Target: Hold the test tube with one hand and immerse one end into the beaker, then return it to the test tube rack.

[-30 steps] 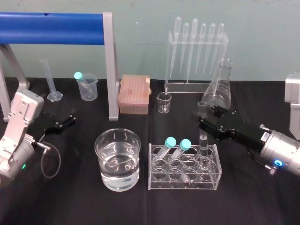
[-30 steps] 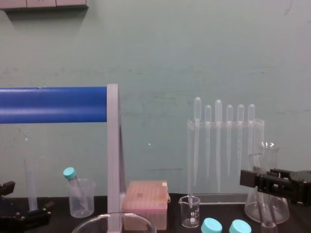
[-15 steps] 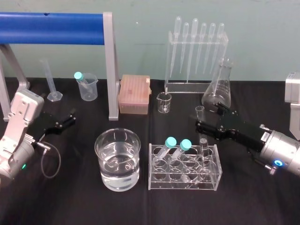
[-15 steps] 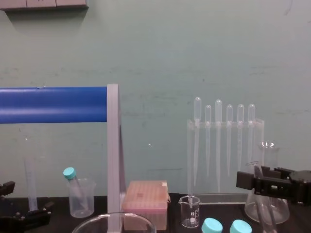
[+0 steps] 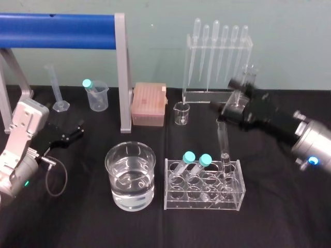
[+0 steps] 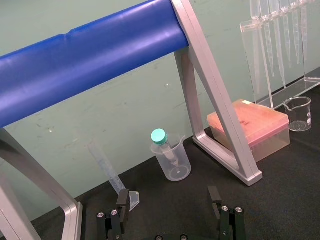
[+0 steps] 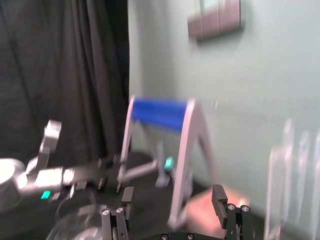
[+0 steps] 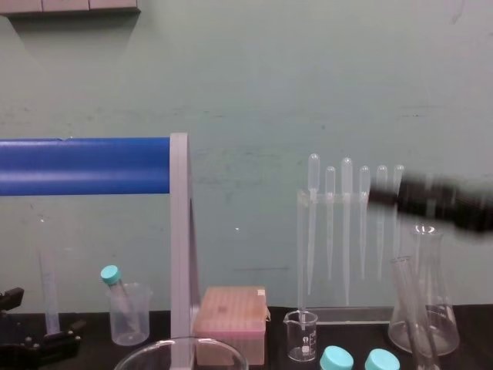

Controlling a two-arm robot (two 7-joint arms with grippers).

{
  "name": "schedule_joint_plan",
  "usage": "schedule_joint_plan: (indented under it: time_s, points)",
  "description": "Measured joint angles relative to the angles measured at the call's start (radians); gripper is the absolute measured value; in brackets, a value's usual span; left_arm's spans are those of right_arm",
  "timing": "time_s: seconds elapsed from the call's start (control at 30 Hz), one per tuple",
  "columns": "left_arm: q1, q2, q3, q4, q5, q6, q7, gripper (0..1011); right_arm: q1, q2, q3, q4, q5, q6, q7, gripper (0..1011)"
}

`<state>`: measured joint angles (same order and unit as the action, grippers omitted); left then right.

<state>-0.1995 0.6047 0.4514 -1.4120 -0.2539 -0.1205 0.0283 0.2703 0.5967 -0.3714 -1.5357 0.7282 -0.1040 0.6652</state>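
The test tube [image 5: 223, 142] stands in the back right hole of the clear test tube rack [image 5: 235, 199], leaning left, with nothing holding it. The chest view catches its top [image 8: 410, 304] in front of the flask. The wide beaker [image 5: 130, 175], half full of water, sits left of the rack. My right gripper [image 5: 227, 99] hangs above and behind the tube, apart from it. In the right wrist view the right gripper [image 7: 172, 197] is open and empty. My left gripper [image 5: 72, 133] rests open at the far left, also seen as the left gripper [image 6: 168, 197] from its wrist.
Two teal-capped tubes [image 5: 195, 160] lean in the rack. Behind stand a pipette stand [image 5: 214, 62], a conical flask [image 8: 424, 308], a small glass beaker [image 5: 181, 112], a pink tip box [image 5: 149, 103], a plastic beaker [image 5: 96, 95], a graduated cylinder [image 5: 56, 90] and a blue bar frame [image 5: 57, 23].
The right gripper opened and let go of the test tube, then rose up and back towards the flask. The tube now leans free in the rack. The left arm stayed put.
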Motion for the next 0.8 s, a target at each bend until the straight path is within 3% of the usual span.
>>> schedule_joint_plan:
  time_s: [0.1,0.13,0.2,0.27,0.33,0.4,0.57,0.8]
  points:
    - [0.000,0.000,0.000,0.000,0.000,0.000,0.000,1000,-0.006,0.004,0.033,-0.049,-0.030,-0.049,-0.037,1000]
    - [0.000,0.000,0.000,0.000,0.000,0.000,0.000,1000,-0.015,0.005,0.061,-0.079,-0.070,-0.088,-0.086,1000]
    - [0.000,0.000,0.000,0.000,0.000,0.000,0.000,1000,-0.027,0.009,0.086,-0.104,-0.123,-0.106,-0.154,1000]
    - [0.000,0.000,0.000,0.000,0.000,0.000,0.000,1000,-0.046,0.012,0.118,-0.124,-0.189,-0.103,-0.247,1000]
    - [0.000,0.000,0.000,0.000,0.000,0.000,0.000,1000,-0.054,0.012,0.130,-0.126,-0.219,-0.088,-0.293,1000]
    - [0.000,0.000,0.000,0.000,0.000,0.000,0.000,1000,-0.072,0.000,0.140,-0.104,-0.253,-0.037,-0.359,1000]
    - [0.000,0.000,0.000,0.000,0.000,0.000,0.000,1000,-0.103,-0.041,0.127,-0.017,-0.264,0.017,-0.395,1000]
    - [0.000,0.000,0.000,0.000,0.000,0.000,0.000,1000,-0.143,-0.084,0.123,0.055,-0.257,0.043,-0.405,1000]
